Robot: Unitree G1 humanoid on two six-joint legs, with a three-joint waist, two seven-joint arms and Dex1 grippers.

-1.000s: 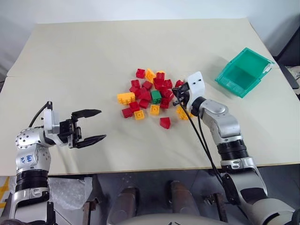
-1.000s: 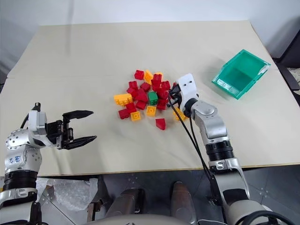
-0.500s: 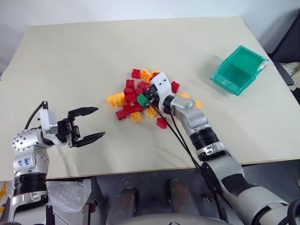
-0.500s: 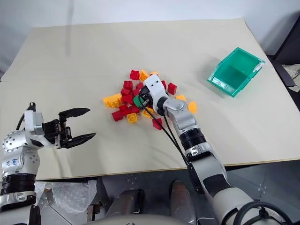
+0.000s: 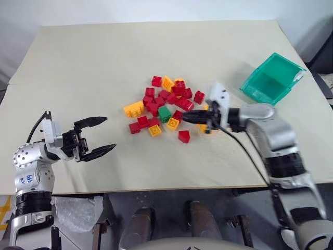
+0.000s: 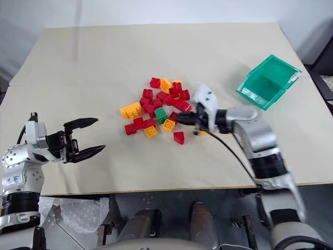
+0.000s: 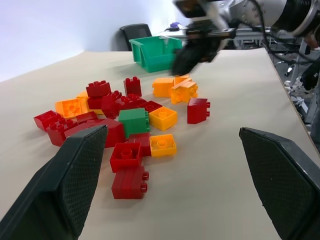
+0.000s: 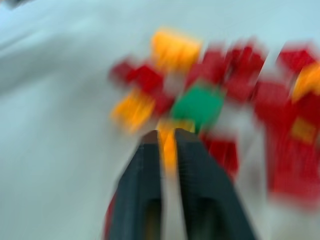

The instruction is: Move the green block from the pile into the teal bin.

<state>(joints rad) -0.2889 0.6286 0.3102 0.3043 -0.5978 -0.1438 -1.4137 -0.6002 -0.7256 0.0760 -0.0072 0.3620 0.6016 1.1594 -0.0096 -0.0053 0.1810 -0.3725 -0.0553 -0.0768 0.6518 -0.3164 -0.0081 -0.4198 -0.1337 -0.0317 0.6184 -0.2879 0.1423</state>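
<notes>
The green block (image 5: 164,113) lies flat on the table at the near side of the pile (image 5: 172,97) of red and yellow-orange bricks, with nothing gripping it. My right gripper (image 5: 183,119) hovers just right of it, pointing left at the pile, its fingers (image 8: 190,165) a narrow gap apart with nothing between them. The green block (image 8: 199,104) sits just beyond its tips. The teal bin (image 5: 271,79) stands empty at the far right. My left gripper (image 5: 110,134) is wide open over bare table well left of the pile, facing the green block (image 7: 133,120).
A single red brick (image 5: 183,136) lies apart, nearer than the pile. An orange brick (image 5: 204,127) lies under my right gripper. The table's front edge (image 5: 156,188) runs close to both arms. Bare tabletop stretches between the pile and the bin.
My right gripper has pulled back out of the pile to the right, turned to point left, and parted its fingers slightly. The green block and nearby bricks got nudged. The left arm held still.
</notes>
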